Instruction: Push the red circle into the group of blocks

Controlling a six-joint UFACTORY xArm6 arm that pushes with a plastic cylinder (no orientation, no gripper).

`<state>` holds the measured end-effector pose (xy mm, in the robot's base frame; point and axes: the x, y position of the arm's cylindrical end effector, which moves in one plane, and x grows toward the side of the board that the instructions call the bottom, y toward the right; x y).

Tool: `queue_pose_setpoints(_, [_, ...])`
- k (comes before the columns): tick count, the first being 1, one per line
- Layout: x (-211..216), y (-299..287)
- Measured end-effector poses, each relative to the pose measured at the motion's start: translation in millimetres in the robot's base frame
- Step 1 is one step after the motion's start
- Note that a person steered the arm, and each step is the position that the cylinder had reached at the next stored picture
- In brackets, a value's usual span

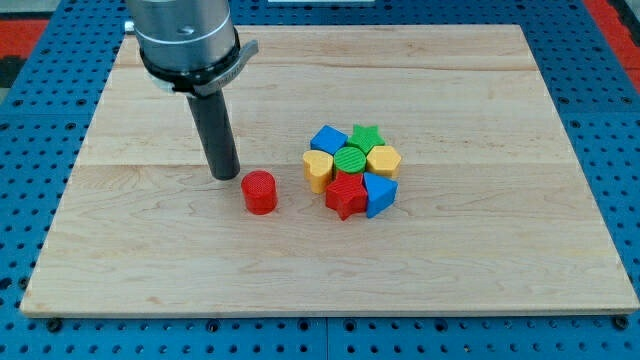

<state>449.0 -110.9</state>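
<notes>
The red circle (259, 192) stands alone on the wooden board, to the left of the group of blocks. My tip (225, 174) is just left of and slightly above the red circle, a small gap apart. The group holds a blue block (328, 139), a green star (366, 135), a green circle (350, 160), a yellow heart (317, 170), a yellow block (384, 160), a red star (347, 194) and a blue block (380, 195), all packed together. A gap of about one block width separates the red circle from the yellow heart.
The wooden board (480, 270) lies on a blue perforated table. The arm's grey body (185, 40) hangs over the board's top left part.
</notes>
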Motion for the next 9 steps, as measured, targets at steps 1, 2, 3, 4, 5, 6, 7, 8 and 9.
queue_pose_setpoints(1, [-5,14])
queue_pose_setpoints(2, [19,46])
queue_pose_setpoints(3, [53,77])
queue_pose_setpoints(4, [72,89])
queue_pose_setpoints(5, [70,58])
queue_pose_setpoints(6, [70,39])
queue_pose_setpoints(7, [70,24])
queue_pose_setpoints(8, [71,3])
queue_pose_setpoints(9, [88,3])
